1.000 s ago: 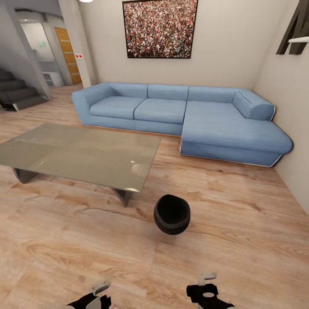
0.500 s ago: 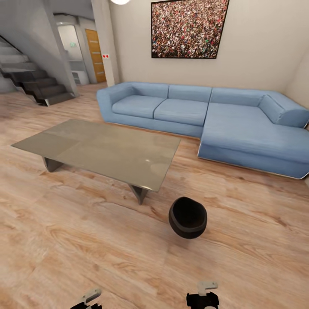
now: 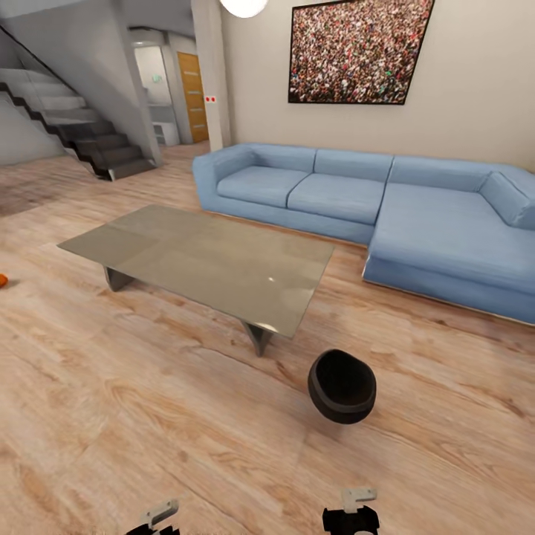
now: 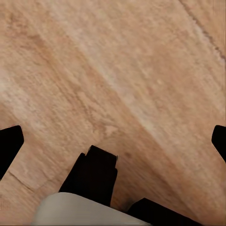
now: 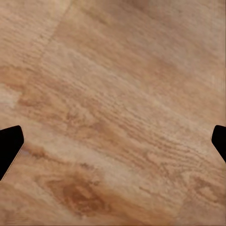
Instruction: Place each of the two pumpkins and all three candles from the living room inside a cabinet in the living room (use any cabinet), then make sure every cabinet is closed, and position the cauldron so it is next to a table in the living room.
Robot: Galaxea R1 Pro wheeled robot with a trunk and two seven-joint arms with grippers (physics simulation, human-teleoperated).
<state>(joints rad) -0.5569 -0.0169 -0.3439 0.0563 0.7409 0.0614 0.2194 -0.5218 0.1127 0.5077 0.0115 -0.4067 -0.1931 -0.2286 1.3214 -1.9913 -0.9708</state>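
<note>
Facing the living room from the wood floor; cauldron sits on the boards just beside the near corner of the table, close to its slanted leg, not touching it as far as the head view shows. Blue sofa behind, staircase far left. Small orange sliver at the left edge of the head view, possibly a pumpkin, too cropped to confirm.

Left gripper: fingertips at opposite edges of the wrist view, spread wide, nothing between them, bare floor below. Right gripper: same, tips far apart, empty.

Handling judgement, cauldron: rigid, looks heavy for its size, smooth rounded belly likely slippery under pads. Best hold is the wide rim, one finger inside and one outside the wall; belly too broad to span. Tipping risk if pinched on one side only.

Judgement: cauldron placement appears satisfied; pumpkins and candles remain to be found
</note>
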